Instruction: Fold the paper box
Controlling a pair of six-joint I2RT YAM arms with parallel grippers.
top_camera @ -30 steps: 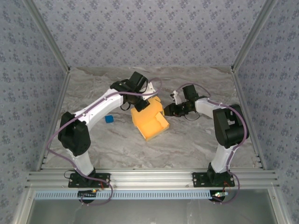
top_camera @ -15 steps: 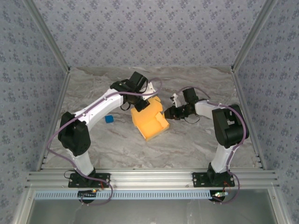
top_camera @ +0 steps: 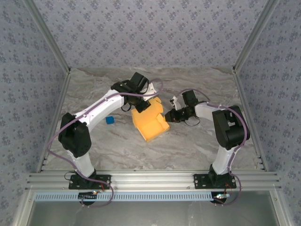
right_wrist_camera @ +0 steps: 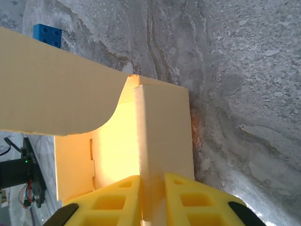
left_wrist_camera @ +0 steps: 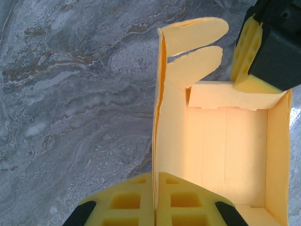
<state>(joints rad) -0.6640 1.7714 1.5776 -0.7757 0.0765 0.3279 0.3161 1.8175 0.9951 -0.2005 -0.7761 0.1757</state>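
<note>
Right wrist view puts your right claw [right_wrist_camera: 153, 188] with its yellow pads now part open around a thin upright wall of the paper box [right_wrist_camera: 160, 117]. That is the change: a second ago those jaws stood wider and a little off the box's side, and they have since narrowed around the card while the arm eased inward. Your left claw [left_wrist_camera: 156, 188] has not altered. It stays clamped narrow on the raised lid panel, the card edge running straight out from between its pads, with two rounded tabs standing free beyond its tips. From that claw, the box's open cavity lies just to the right, and the right claw's pad sits at the far right corner. A curved flap hangs loose above and left of the right claw, unfolded. The box rests on the bench [top_camera: 197, 141] between your two claws, partly formed, floor and side walls up. The small blue cube [right_wrist_camera: 47, 35] lies well beyond the right claw, past the box. With the lid panel pinched, you look set to square the box and turn in the loose flaps.
</note>
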